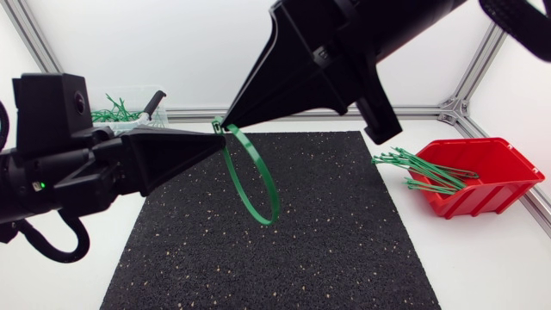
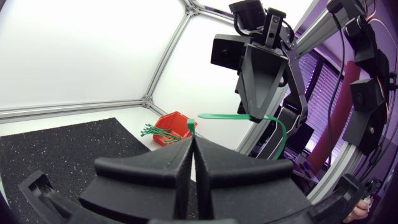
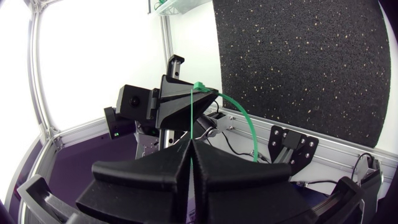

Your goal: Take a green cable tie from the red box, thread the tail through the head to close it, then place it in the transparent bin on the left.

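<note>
Head view, left hand (image 1: 220, 138): fingers pinched tight on the head end of the green cable tie (image 1: 258, 185), up over the black mat (image 1: 344, 232).
Head view, right hand (image 1: 226, 123): in from above, tips almost meeting the left hand's, clamped on the same tie. The loop hangs below both.
Head view, containers: red box (image 1: 504, 176) at the right, spare ties (image 1: 422, 170) poking over its lip. The transparent bin (image 1: 129, 108) is far left on the white worktop (image 1: 482, 258).
Left wrist view: left hand's fingers pressed flat together, tie head poking out at the tips, strap running across to the right hand.
Right wrist view: right hand closed, thin tail rising from the seam to the left hand. It is not through the head yet, but just short of it.
</note>
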### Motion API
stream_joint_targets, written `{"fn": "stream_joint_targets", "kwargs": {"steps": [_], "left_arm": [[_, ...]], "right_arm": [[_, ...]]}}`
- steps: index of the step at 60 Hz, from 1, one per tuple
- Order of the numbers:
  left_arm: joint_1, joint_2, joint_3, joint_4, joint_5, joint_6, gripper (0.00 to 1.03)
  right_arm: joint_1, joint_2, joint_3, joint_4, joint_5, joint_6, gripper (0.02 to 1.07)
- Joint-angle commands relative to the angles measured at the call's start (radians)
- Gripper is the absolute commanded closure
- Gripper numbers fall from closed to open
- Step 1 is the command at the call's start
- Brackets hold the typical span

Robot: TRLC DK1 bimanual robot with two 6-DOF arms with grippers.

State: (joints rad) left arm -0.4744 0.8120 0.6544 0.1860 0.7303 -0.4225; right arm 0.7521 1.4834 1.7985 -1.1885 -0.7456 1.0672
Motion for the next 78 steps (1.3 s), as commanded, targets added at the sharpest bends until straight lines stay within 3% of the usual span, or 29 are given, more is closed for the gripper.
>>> {"fn": "stream_joint_targets", "kwargs": {"steps": [1, 21, 38, 78], "left_arm": [[-0.003, -0.01, -0.016, 0.024, -0.008, -0.032, 1.0], [-0.041, 0.019, -0.016, 0.047, -0.022, -0.088, 1.0], [-0.032, 0.087, -0.021, 0.044, -0.026, -0.249, 1.0], [-0.009, 0.038, -0.035, 0.053, -0.055, -0.239, 1.0]], "right_arm": [[-0.008, -0.032, -0.037, 0.013, -0.009, 0.046, 1.01], [-0.013, -0.071, -0.096, 0.061, -0.018, 0.076, 1.01], [-0.031, -0.069, -0.151, 0.109, -0.043, 0.083, 1.01], [-0.08, -0.069, -0.22, 0.184, -0.1, 0.102, 1.01]]}}
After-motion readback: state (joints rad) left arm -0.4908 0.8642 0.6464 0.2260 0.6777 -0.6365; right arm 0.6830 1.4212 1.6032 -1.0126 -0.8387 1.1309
